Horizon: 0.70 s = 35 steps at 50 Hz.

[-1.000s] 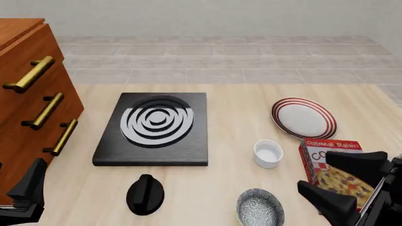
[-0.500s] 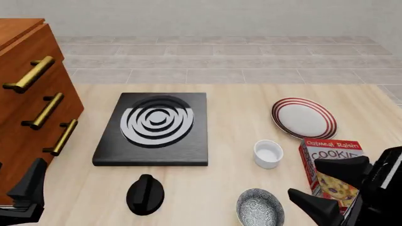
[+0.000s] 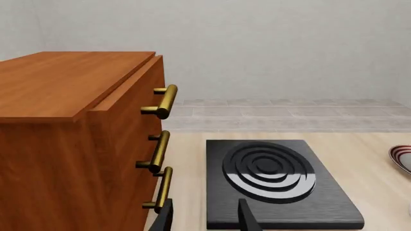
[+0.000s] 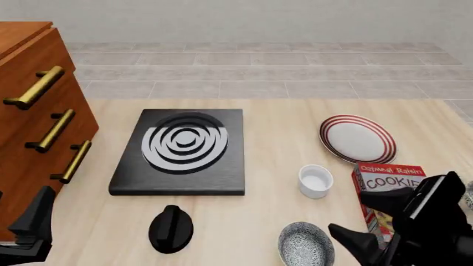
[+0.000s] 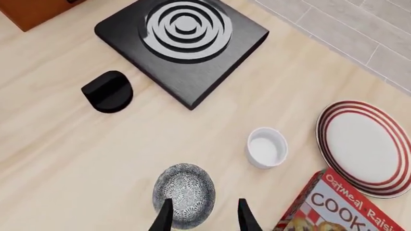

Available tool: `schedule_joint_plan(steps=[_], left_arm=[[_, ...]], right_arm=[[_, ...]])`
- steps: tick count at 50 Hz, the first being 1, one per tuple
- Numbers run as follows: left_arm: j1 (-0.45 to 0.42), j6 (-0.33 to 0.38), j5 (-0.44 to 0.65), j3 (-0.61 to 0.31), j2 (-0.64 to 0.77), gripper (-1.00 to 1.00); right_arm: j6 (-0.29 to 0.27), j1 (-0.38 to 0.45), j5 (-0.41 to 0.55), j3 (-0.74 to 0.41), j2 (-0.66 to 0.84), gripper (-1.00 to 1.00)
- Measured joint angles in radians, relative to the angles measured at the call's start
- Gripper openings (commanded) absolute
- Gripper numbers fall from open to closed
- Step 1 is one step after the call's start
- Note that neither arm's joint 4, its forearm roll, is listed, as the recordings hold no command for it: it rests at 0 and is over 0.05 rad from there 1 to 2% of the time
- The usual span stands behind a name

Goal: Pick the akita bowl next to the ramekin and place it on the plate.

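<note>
We are in a simulated kitchen: a black hob [image 4: 178, 152] with ringed burner lies on the pale wooden surface [image 4: 273, 138], with its knob [image 4: 170, 228], a striped plate [image 4: 357, 138], a ramekin [image 4: 315, 180], a cookie box [image 4: 386, 194] and a wooden drawer cabinet [image 4: 37, 111] nearby, before a tiled floor [image 4: 258, 75].

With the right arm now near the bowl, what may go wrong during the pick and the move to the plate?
1. The cookie box stands close to the bowl, where the right tool comes in; the arm may knock it.
2. The ramekin lies between bowl and plate, so a low carry may hit it.
3. The open tool must pinch a thin rim; the bowl may slip or tilt.
</note>
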Motion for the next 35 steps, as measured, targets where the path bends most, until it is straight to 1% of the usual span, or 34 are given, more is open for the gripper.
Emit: schedule_joint_plan(steps=[14,35], left_arm=[[0.000,0.000,0.000,0.000,0.000,1.00],[0.000,0.000,0.000,0.000,0.000,1.00]], right_arm=[[-0.007,-0.015,-0.063,0.023,0.066,1.00],[-0.016,-0.019,-0.157,0.015,0.218,1.00]])
